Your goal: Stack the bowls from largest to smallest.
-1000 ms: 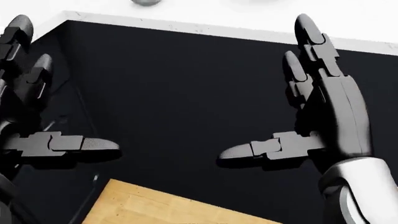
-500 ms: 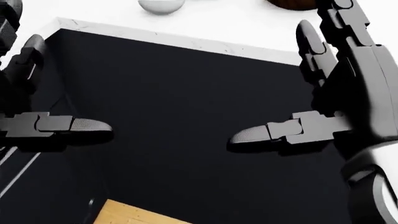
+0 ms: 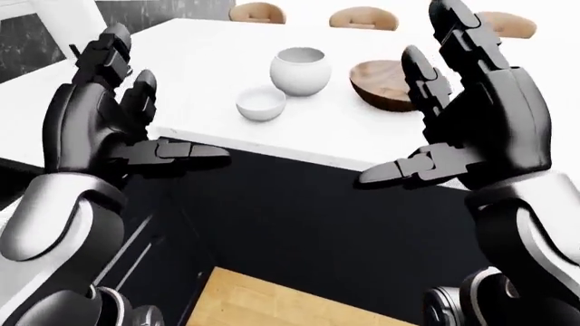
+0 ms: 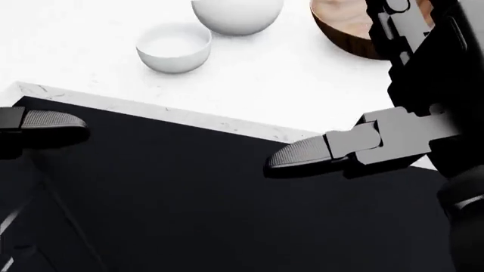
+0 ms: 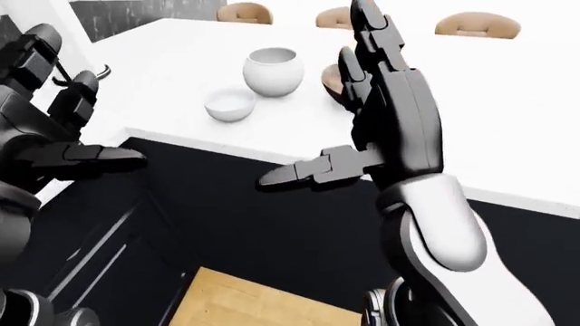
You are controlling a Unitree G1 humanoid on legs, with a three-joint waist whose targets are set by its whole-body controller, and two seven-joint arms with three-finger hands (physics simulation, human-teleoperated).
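Three bowls stand on the white counter (image 3: pixel 181 61). A small white bowl (image 3: pixel 261 104) is nearest the counter's edge, a rounder, taller white bowl (image 3: pixel 299 70) is just above it, and a wide wooden bowl (image 3: pixel 385 83) is to their right. My left hand (image 3: pixel 168 109) is open and empty, raised at the left, short of the counter's edge. My right hand (image 3: pixel 399 109) is open and empty, raised at the right; its fingers hide part of the wooden bowl (image 4: pixel 349 25). Neither hand touches a bowl.
The counter's black cabinet face (image 3: pixel 299 210) drops below the white edge, with wooden floor (image 3: pixel 272 302) at the bottom. Three tan chair backs (image 3: pixel 364 17) stand along the counter's top side.
The head view has swung up: the counter's edge has slid down the picture and all three bowls have come into view. Both hands have risen with it and stay open.
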